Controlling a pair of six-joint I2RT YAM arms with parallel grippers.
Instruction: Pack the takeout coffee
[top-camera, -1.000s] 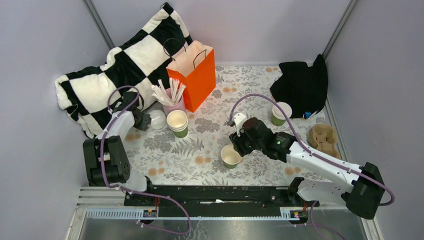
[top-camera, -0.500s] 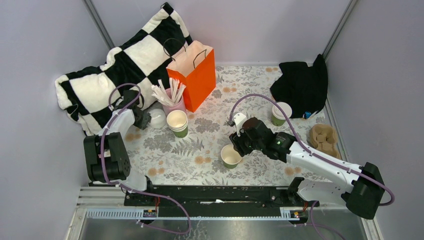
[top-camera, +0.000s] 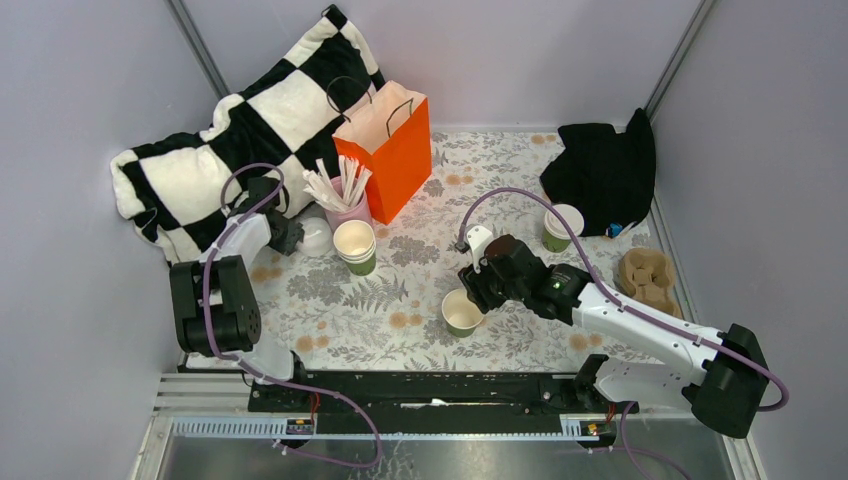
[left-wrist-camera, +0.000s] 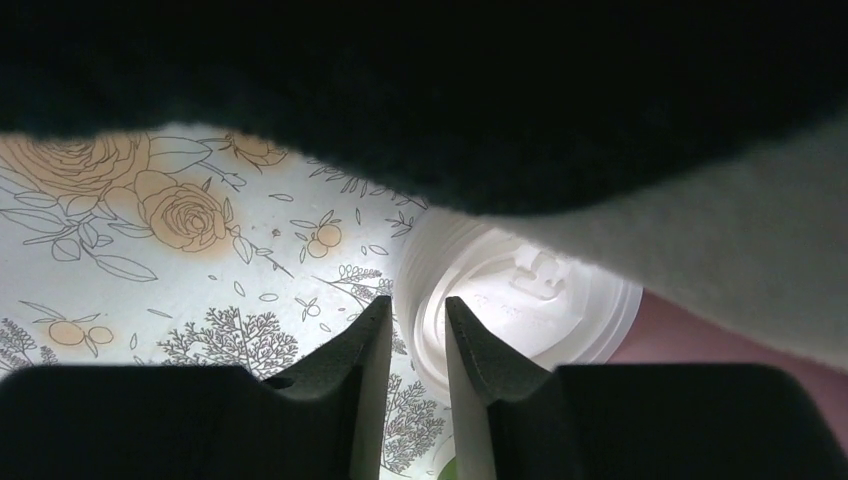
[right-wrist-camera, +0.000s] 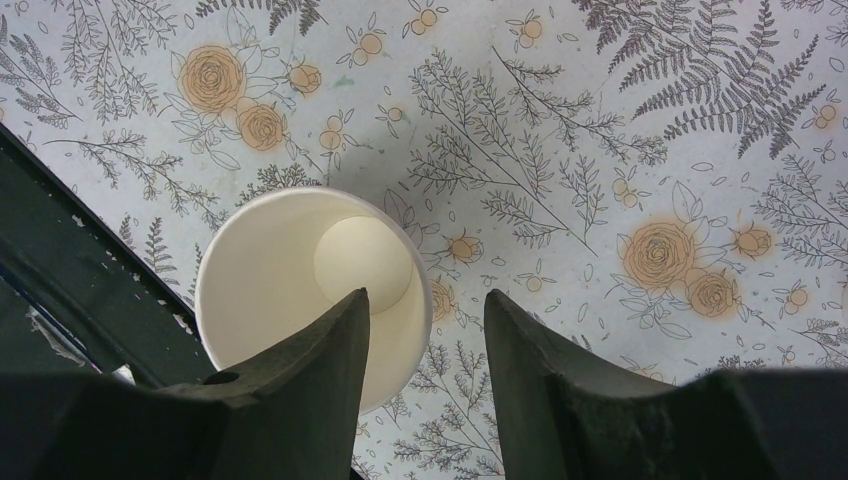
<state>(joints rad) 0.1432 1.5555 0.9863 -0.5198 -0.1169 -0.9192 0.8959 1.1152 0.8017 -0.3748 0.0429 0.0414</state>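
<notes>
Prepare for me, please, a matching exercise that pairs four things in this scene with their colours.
Things:
1. paper bag
2. pillow
3. cup holding sticks
4. cup carrier

Colours:
A. pink
B. brown
C. orange
D. black and white

Pairs: 1-C; 2-D; 3-A; 4-B

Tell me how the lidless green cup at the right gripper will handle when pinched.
The cup looks empty, so it is probably light and tips easily. With no lid stiffening its thin paper rim, a pinch would likely deform it. Toppled, it might roll.
</notes>
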